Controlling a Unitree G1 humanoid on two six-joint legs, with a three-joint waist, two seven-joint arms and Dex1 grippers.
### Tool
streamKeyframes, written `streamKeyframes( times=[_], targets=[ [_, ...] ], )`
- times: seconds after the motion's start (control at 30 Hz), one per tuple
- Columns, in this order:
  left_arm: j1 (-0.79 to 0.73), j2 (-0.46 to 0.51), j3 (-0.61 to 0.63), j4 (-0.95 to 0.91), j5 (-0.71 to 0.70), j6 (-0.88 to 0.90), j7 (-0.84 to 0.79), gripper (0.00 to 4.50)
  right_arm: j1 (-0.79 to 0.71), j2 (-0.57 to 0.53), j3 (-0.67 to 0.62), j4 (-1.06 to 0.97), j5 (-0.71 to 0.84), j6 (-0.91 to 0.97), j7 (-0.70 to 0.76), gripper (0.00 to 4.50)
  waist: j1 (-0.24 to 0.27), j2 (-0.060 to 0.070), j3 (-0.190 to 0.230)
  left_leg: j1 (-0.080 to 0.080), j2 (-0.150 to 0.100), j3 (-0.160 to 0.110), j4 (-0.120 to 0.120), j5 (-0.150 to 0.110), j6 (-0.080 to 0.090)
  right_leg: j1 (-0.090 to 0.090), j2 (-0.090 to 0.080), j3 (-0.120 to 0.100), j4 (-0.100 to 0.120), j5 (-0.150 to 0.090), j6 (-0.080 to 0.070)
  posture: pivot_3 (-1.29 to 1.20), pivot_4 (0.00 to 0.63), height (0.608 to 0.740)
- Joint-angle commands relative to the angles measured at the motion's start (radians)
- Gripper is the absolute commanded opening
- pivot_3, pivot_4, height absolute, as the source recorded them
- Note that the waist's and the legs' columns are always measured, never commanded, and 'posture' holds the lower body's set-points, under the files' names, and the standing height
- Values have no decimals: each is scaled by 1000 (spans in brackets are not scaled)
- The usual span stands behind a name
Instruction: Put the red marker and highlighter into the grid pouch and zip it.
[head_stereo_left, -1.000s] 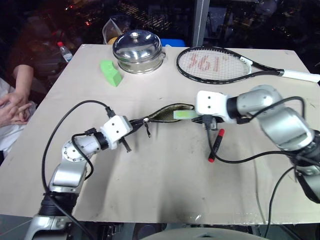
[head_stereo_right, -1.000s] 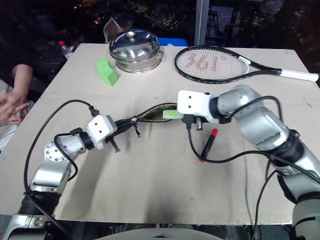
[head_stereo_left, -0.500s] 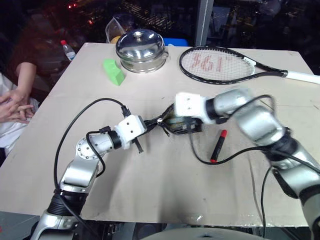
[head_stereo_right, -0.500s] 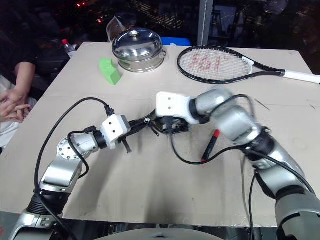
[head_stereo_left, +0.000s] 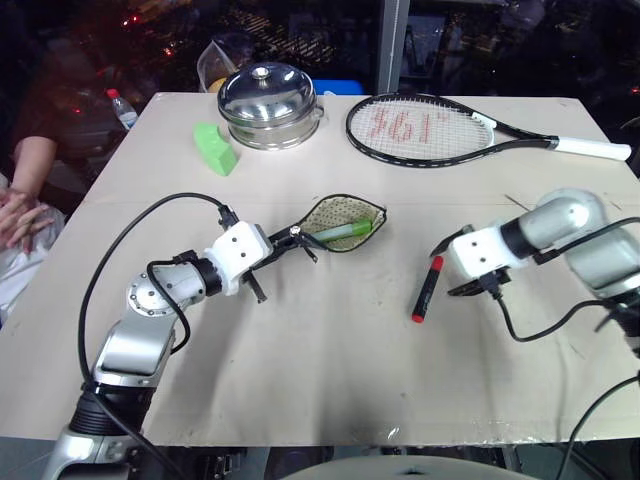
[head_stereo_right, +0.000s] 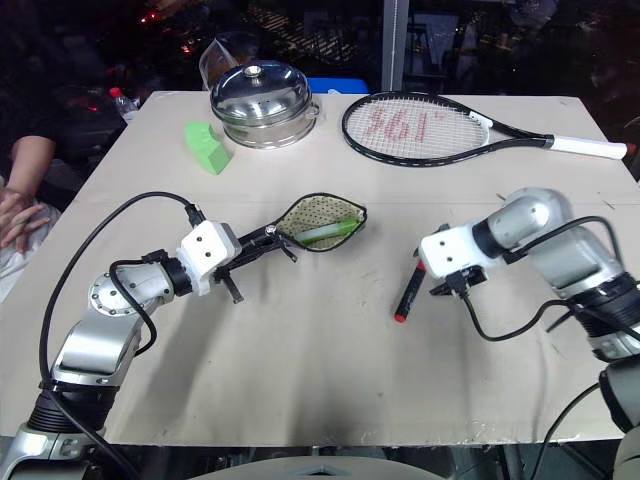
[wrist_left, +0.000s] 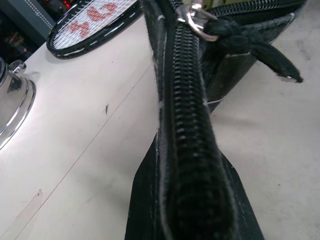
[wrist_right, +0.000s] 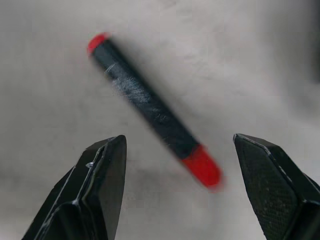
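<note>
The left gripper (head_stereo_left: 275, 250) is clamping the zipper end of the grid pouch (head_stereo_left: 345, 222), holding its mouth gaping open near the middle of the table (head_stereo_left: 300, 380). The highlighter (head_stereo_left: 340, 231) is lying inside on the olive lining. The red marker (head_stereo_left: 425, 288) is lying bare on the table toward the right edge, and the right gripper (wrist_right: 172, 187) is hovering over it with its jaws spread wide and nothing between them. Judging from here, the marker lies slantwise to the fingers (wrist_right: 102, 175), so a closing pinch could roll or skid it away. The pouch mouth could sag shut if the left grip slips.
</note>
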Motion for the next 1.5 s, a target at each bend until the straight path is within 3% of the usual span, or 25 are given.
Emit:
streamKeyframes(
  times=[0.03,0.17,0.27,0.33,0.4,0.5,0.63,0.8,0.97,1.17,1.37,1.5],
  targets=[
    [20,3,23,-75,-1,12,22,0,-58,40,24,127,-31,-138,36,3418,1,-1,0,0,0,0,0,0,0,0,0,0,0,0,0,0,150,740],
    [73,-4,45,-135,-5,32,53,0,-87,89,39,244,-27,-197,82,2298,-4,-4,0,3,3,2,0,0,0,1,0,2,0,0,0,0,150,740],
    [106,-6,52,-163,-7,37,69,0,-82,97,17,242,7,-141,115,762,-9,-5,-1,10,6,3,-1,-2,3,7,-3,3,-1,-1,-1,0,150,740],
    [118,-8,55,-168,-7,35,75,0,-66,88,-3,204,39,-77,132,231,-6,-4,0,10,7,2,-1,-1,1,7,-3,3,0,0,-6,0,150,740],
    [124,-11,54,-155,-5,23,77,0,-21,62,-51,93,89,60,112,222,-2,-4,0,10,8,1,-1,0,-1,7,-3,2,0,1,-7,0,150,740],
    [120,-15,49,-128,-1,5,77,0,86,30,-171,-221,184,409,-12,221,13,-4,0,8,8,0,-3,0,-1,6,-4,1,0,1,-7,0,150,740],
    [100,-24,26,-94,8,-18,73,0,170,58,-291,-640,182,868,-259,208,21,-3,0,3,7,1,-5,0,-1,0,-4,2,0,1,-8,0,150,740],
    [55,-37,-26,-50,24,-59,55,0,85,39,-164,-832,13,1170,-437,207,22,-3,0,3,6,1,-5,0,-1,0,-5,1,0,0,-10,0,150,740],
    [3,-46,-70,2,44,-112,34,0,-37,26,-17,-830,-62,1234,-471,206,20,-3,0,3,4,1,-5,0,-1,-1,-7,1,0,-1,-11,0,150,740],
    [-44,-68,-118,30,95,-164,43,0,-157,14,159,-723,-168,1152,-456,206,19,-3,0,0,3,0,-5,0,0,-2,-5,-2,0,1,-7,0,150,740],
    [-80,-118,-168,9,159,-138,86,0,-215,128,282,-498,-267,943,-480,206,18,-3,0,0,3,0,-5,0,0,-3,0,-4,0,1,-7,0,150,740],
    [-97,-148,-194,-13,186,-105,100,0,-239,212,296,-337,-311,813,-499,206,19,-3,0,-1,3,0,-4,0,-1,-3,1,-3,0,1,-7,0,150,740]
  ],
)
